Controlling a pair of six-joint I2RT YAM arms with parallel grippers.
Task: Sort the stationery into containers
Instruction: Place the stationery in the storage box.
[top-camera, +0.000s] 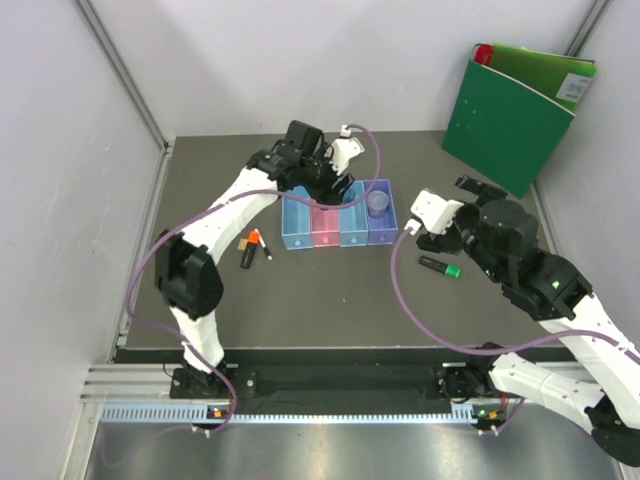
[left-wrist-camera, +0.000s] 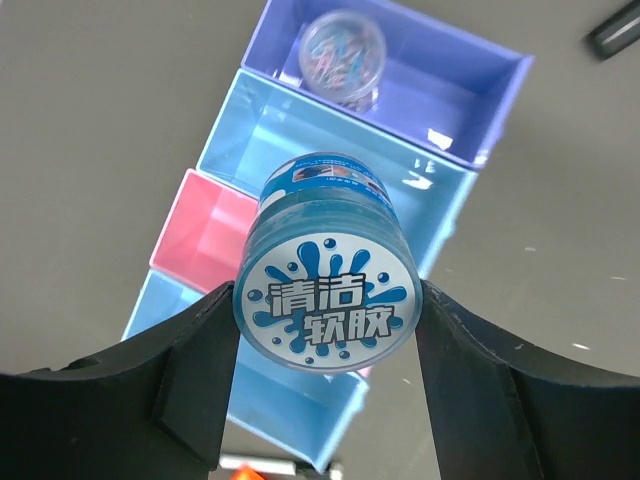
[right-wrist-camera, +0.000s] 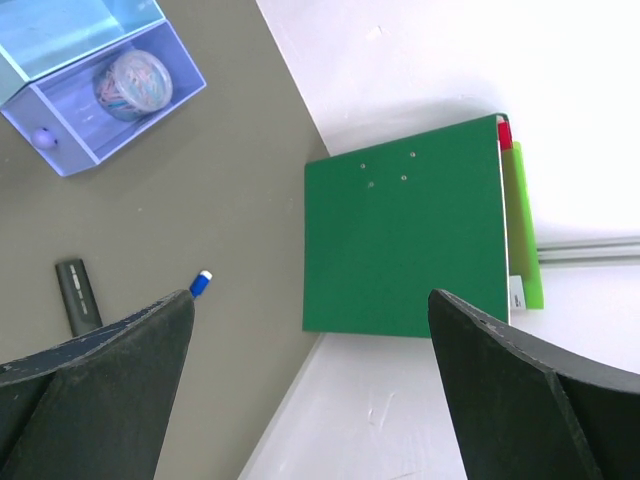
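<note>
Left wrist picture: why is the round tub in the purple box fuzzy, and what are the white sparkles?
Left wrist view: focus sits on the near blue jar, so the farther tub blurs; the sparkles are light glare on the light blue bin, on its shiny floor.

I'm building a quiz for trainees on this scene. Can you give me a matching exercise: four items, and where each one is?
Items:
1. blue jar
2. tub of paper clips
3. green-capped marker
4. green binder

Places:
A. in the purple bin
B. propped in the far right corner
C. held in the left gripper
D. lying flat on the table

Pairs: 1-C, 2-A, 3-D, 4-B
</note>
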